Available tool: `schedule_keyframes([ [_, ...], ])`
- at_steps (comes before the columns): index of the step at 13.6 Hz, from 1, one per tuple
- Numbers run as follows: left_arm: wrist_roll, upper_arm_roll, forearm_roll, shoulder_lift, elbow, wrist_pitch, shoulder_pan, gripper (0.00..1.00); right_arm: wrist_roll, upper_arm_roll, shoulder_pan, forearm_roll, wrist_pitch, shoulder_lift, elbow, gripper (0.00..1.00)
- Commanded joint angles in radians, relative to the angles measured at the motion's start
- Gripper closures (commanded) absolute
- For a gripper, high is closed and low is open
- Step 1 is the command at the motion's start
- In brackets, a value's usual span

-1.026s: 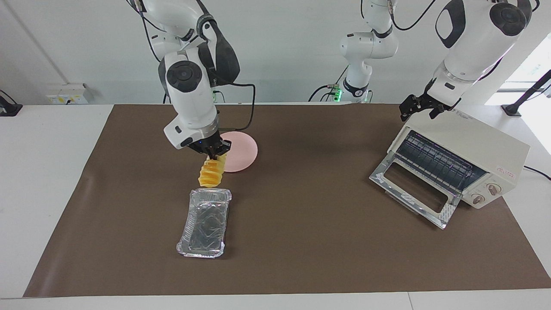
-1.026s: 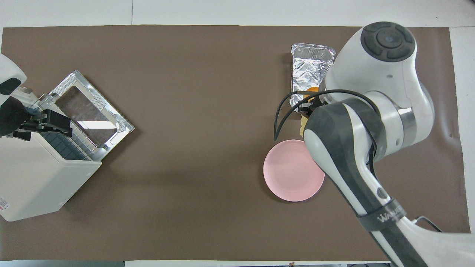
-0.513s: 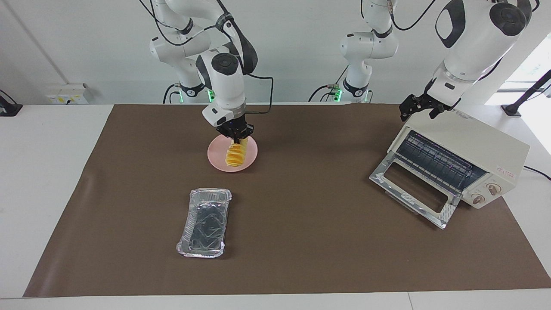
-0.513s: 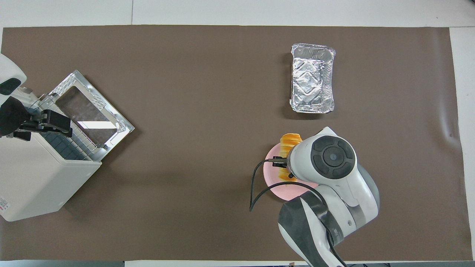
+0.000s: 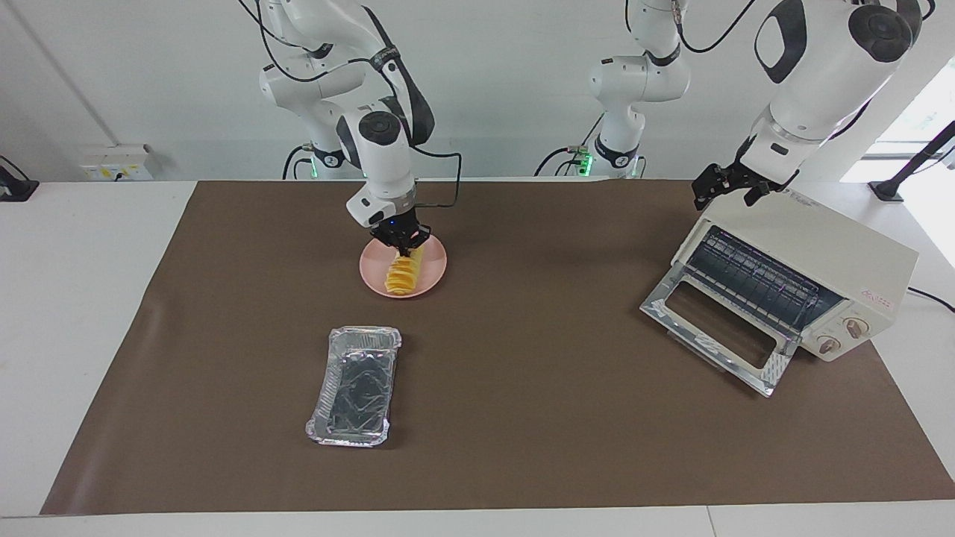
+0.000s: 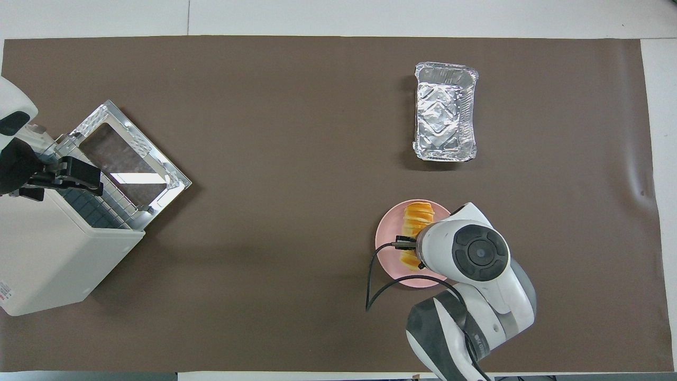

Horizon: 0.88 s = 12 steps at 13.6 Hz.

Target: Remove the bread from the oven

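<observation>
The bread (image 5: 401,273) lies on the round pink plate (image 5: 433,270), its ridged length slanting across the plate's middle, with the end nearer the robots under the right gripper (image 5: 403,241). In the facing view that gripper's jaws are closed on this end of the loaf, right down at plate level. In the overhead view the right arm's wrist covers much of the plate (image 6: 386,246) and the nearer half of the bread (image 6: 418,215), so the jaws themselves are hidden there.

The plate sits on the brown mat of the counter (image 5: 537,418), toward the right arm's end. The crinkled foil tray (image 5: 354,385) rests farther from the robots than the plate, well apart from it, and holds nothing.

The oven (image 5: 813,261) stands at the left arm's end of the counter, turned at an angle, its glass door (image 5: 718,337) dropped fully open onto the mat and the wire rack (image 5: 753,280) showing inside with nothing on it. 2 round knobs sit on its front panel beside the opening.

The left gripper (image 5: 722,184) hangs over the top edge of the oven, above the opening; its jaws are fully open, and the left arm waits there
</observation>
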Motion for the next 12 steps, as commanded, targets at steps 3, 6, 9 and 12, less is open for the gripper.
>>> schedule_keyframes([
  [3,0.0,-0.003,0.005,-0.005,0.01,-0.005,0.005,0.0,-0.007,0.004,-0.011,0.006,-0.003,-0.007,0.011,0.0],
  [6,0.0,-0.003,0.005,-0.005,0.01,-0.005,0.005,0.0,-0.007,-0.009,-0.044,0.007,-0.142,0.005,0.147,0.0],
  [9,0.0,-0.003,0.005,-0.005,0.01,-0.005,0.005,0.0,-0.196,-0.009,-0.214,0.007,-0.31,0.032,0.363,0.0],
  [12,0.0,-0.003,0.005,-0.005,0.01,-0.005,0.005,0.0,-0.455,-0.009,-0.337,0.01,-0.469,0.026,0.493,0.0],
])
